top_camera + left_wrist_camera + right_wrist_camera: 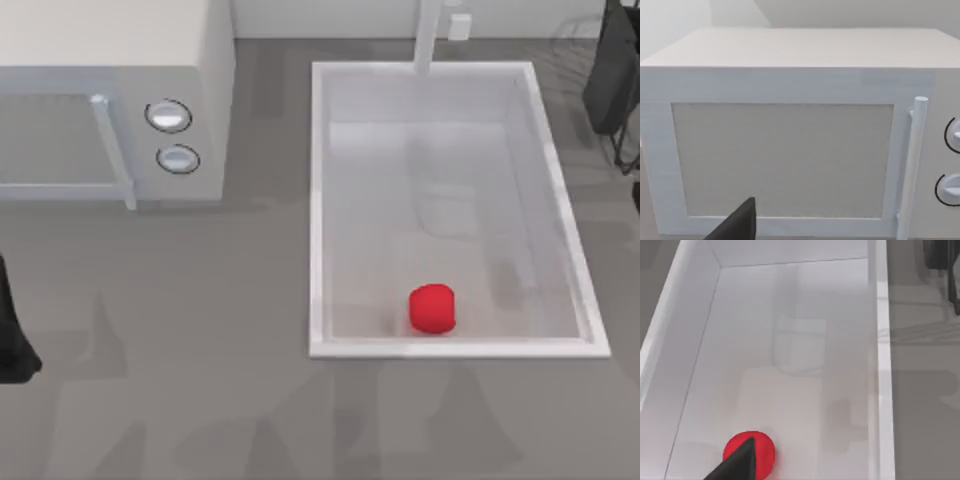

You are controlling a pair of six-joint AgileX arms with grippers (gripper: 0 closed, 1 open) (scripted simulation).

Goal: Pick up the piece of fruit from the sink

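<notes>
I see the piece of fruit (432,308) lying on the bottom of the sink (460,349), close to its near wall. My right arm sits at the worktop's far right, my left at its left edge facing the microwave (120,110); whether either claw is apart, I cannot tell.

fruit (432,308): smooth, matt red | sink (316,200): glossy white basin

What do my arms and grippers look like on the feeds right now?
Both are plain matte black with no markings or cables to make out. The left arm shows as a dark angular mass at the table's left edge, the right arm as a small dark tip at the right edge. Each wrist view shows one pointed black fingertip.
</notes>
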